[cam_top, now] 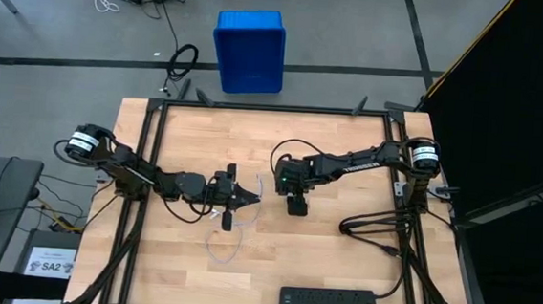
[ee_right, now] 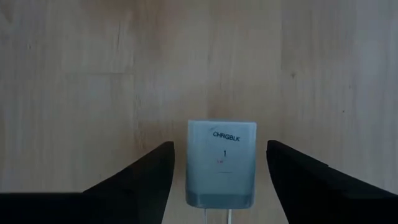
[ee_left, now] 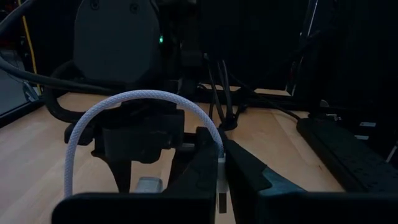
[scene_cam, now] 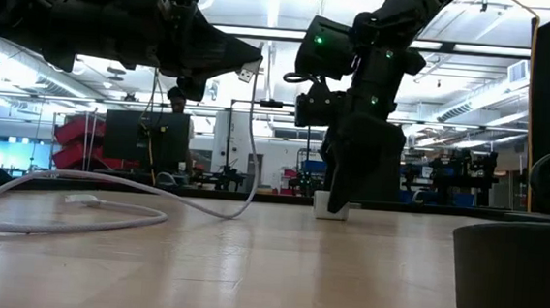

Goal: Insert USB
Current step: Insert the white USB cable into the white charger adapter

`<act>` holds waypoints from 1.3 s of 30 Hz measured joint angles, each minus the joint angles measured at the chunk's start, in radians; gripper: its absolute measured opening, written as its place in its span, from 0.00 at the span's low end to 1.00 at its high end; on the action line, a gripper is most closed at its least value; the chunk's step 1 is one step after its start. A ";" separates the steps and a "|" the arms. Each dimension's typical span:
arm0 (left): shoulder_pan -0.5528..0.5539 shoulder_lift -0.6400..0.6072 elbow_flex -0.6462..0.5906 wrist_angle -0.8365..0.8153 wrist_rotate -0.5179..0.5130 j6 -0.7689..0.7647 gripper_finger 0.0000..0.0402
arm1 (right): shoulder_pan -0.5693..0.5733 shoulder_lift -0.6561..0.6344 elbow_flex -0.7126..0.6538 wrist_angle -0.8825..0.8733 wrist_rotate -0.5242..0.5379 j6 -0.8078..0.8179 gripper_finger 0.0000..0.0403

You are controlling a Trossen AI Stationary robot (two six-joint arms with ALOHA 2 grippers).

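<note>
From above, the arms hide the white adapter (ee_right: pixel 221 165), and the USB (cam_top: pixel 224 249) is only a faint loop on the counter (cam_top: pixel 321 261) at about 6 o'clock from the left end effector (cam_top: pixel 252 198). That end effector is clamped on the USB's plug end, the cable arching up from its fingers (ee_left: pixel 205 171). The right end effector (ee_right: pixel 221 171) stands apart, its fingers either side of the adapter without touching it. A power strip (cam_top: pixel 330 303) lies at the counter's 6 o'clock edge.

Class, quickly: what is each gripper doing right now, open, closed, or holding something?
Left gripper: closed on the USB cable near its plug, lifted above the table.
Right gripper: jaws open, either side of the white charger block, not yet gripping it.
</note>
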 joint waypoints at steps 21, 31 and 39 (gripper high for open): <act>0.000 0.000 0.000 0.000 0.000 0.000 0.00 | -0.027 -0.068 0.000 -0.009 -0.019 0.013 0.61; 0.000 0.000 0.000 -0.001 0.008 0.000 0.00 | -0.023 -0.066 -0.001 -0.007 -0.017 0.016 0.59; 0.000 0.000 0.000 -0.001 0.008 0.000 0.00 | -0.009 -0.066 -0.054 0.046 -0.003 0.019 0.60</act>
